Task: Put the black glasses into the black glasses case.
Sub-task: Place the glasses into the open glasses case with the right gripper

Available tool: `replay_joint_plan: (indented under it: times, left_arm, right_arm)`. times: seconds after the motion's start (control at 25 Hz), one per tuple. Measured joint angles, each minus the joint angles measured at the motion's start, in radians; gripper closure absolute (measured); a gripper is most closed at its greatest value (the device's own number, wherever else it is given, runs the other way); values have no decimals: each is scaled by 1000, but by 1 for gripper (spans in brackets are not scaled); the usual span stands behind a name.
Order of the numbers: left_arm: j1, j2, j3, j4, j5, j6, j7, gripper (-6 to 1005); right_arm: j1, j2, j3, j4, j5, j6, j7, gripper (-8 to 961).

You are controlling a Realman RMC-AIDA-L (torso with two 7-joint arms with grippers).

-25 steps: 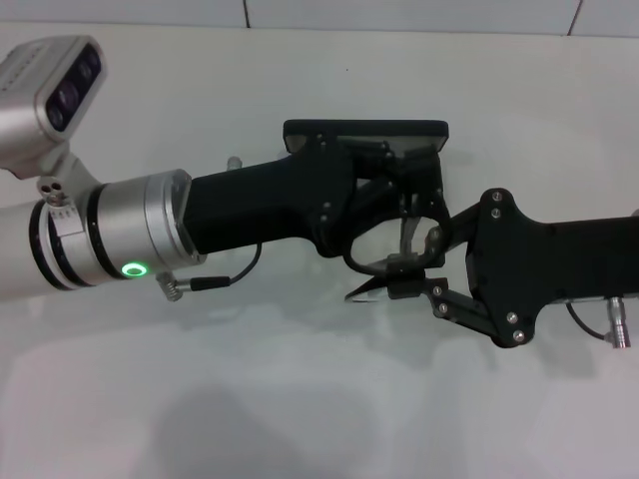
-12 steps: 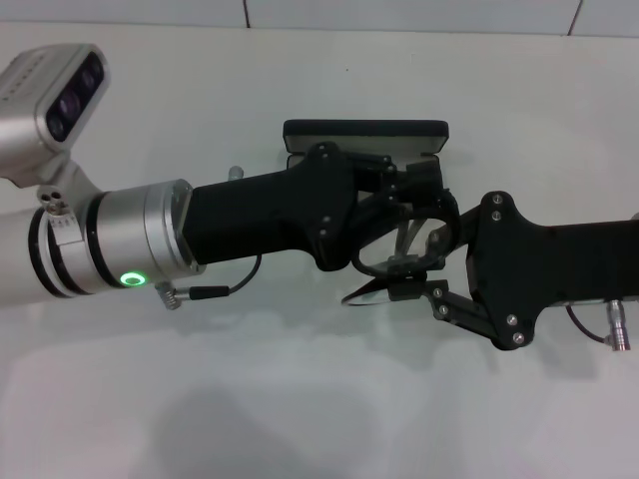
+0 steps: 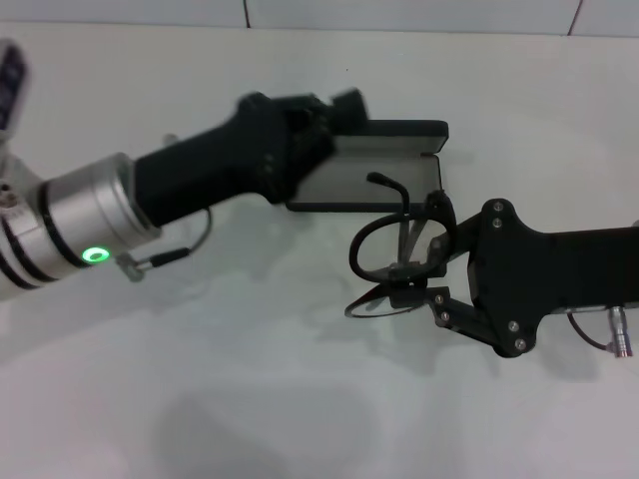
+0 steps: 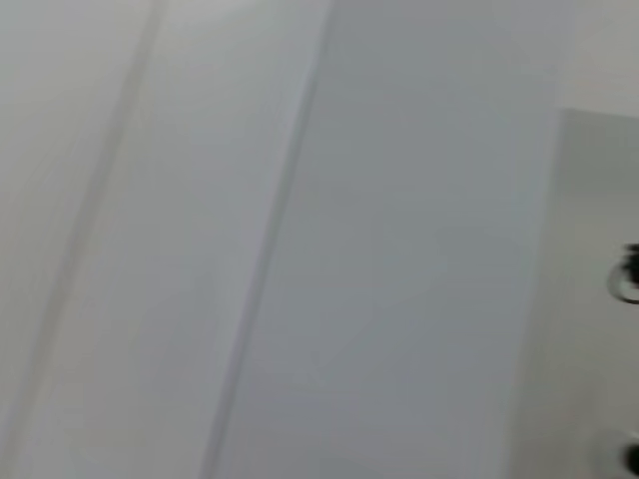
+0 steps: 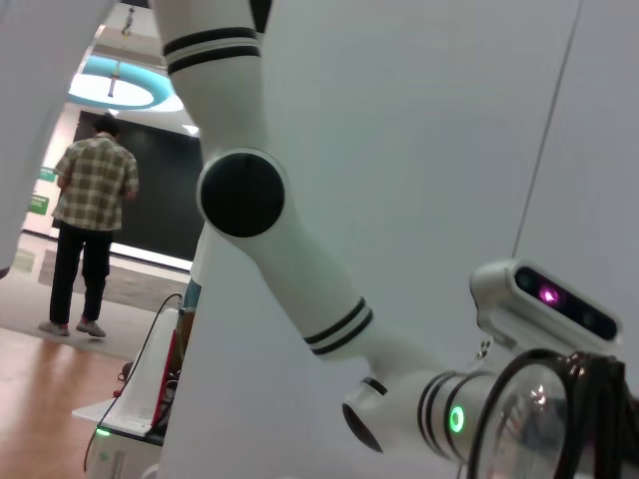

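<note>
White table, seemingly tiled wall

My head camera looks steeply down on the white table. My left wrist camera sits close to pale, featureless surfaces. My right wrist camera faces sideways past the thin black-framed glasses, a thing both it and the head view show.

Black arms, silver cuff, green ring light, possibly LED.

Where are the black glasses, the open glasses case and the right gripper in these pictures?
black glasses (image 3: 371, 242): head view, on the upper lens rim.
black glasses case (image 3: 369, 180): head view, on the grey lining.
right gripper (image 3: 404, 287): head view, between its fingertips at the glasses.
</note>
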Motion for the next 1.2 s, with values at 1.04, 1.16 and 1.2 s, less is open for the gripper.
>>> replay_joint_plan:
  times: [1.04,1.16,1.2]
  left_arm:
    - [179,-7,-206,1,7,-22,93,944]
    - [202,-6,-208,4,7,-19,96,944]
    - [212,-5,-210,4,7,-18,100,944]
  right_arm:
    - [650,-55,101,-95,-954,-59,1038,857]
    - [685,-21,101,-74,-1047,-28,1036,857]
    - [691,-12,98,-72,-1066,-14,1035,856]
